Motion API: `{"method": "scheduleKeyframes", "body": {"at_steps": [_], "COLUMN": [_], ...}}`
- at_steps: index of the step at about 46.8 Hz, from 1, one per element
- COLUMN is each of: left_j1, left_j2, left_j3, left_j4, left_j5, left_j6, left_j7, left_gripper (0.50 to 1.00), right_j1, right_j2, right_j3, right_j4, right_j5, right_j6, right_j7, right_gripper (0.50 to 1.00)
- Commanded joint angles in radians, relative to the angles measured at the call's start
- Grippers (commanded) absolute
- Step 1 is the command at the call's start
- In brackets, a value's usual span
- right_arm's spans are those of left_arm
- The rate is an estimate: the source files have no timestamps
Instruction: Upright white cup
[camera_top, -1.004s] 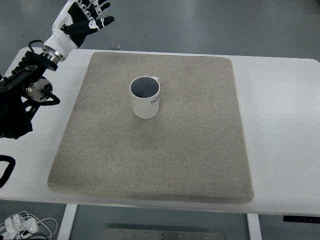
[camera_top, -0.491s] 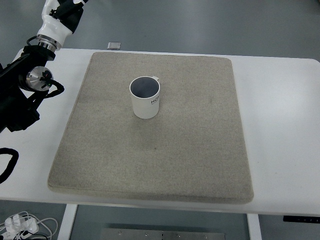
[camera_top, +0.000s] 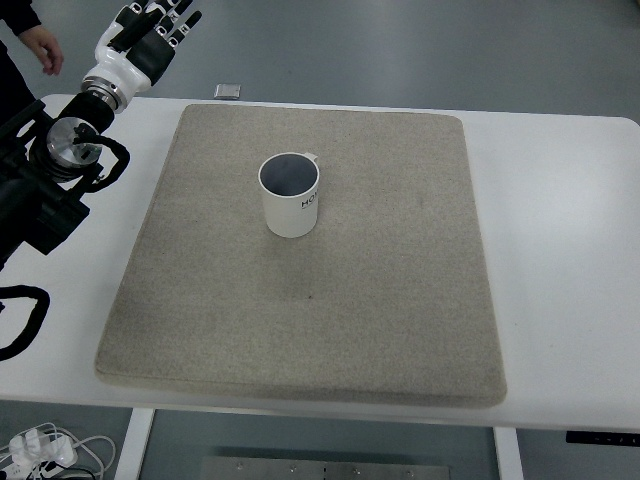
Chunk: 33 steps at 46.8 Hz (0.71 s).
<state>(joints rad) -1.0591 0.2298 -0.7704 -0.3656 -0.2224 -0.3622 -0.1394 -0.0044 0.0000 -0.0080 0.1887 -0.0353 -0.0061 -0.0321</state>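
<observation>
From my remote seat, the head view looks down on a white table (camera_top: 560, 260) covered mostly by a large grey-beige felt mat (camera_top: 300, 300). The white cup (camera_top: 290, 195) stands upright on the mat, a little above and left of its middle, with its open mouth facing up, a dark interior, and some black lettering on its side that I cannot read. My left hand (camera_top: 145, 40) is raised at the top left corner, beyond the table's far left edge, well apart from the cup. Its fingers (camera_top: 172, 18) are loosely extended and hold nothing. A small dark flat object (camera_top: 228, 91) lies just past the mat's far edge. A person's hand (camera_top: 45, 48) shows at the top left.
</observation>
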Motion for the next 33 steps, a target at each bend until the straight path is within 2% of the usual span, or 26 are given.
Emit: {"method": "scheduleKeyframes", "body": {"at_steps": [1, 7, 22, 27, 33], "left_j1": [-0.001, -0.001, -0.001, -0.001, -0.001], "left_j2": [-0.007, -0.012, -0.035, -0.055, -0.061], "left_j3": [-0.006, -0.006, -0.007, -0.003, -0.007], "left_j4": [0.001, 0.002, 0.004, 0.005, 0.014], "left_j5": [-0.041, -0.103, -0.189, -0.189, -0.19], "left_j6": [0.011, 0.049, 0.048, 0.049, 0.074], "left_j7": [0.03, 0.052, 0.057, 0.078, 0.084], "left_gripper": [0.994, 0.994, 0.994, 0.994, 0.994], "right_j1": [0.0, 0.0, -0.005, -0.005, -0.005], "right_j2": [0.0, 0.0, 0.0, 0.0, 0.0], "right_j3": [0.002, 0.003, 0.006, 0.008, 0.01], "right_j4": [0.0, 0.0, 0.0, 0.0, 0.0], "right_j5": [0.0, 0.002, 0.005, 0.005, 0.005], "right_j6": [0.0, 0.0, 0.003, 0.005, 0.005], "right_j7": [0.0, 0.0, 0.001, 0.003, 0.003], "right_gripper": [0.952, 0.952, 0.952, 0.952, 0.952]}}
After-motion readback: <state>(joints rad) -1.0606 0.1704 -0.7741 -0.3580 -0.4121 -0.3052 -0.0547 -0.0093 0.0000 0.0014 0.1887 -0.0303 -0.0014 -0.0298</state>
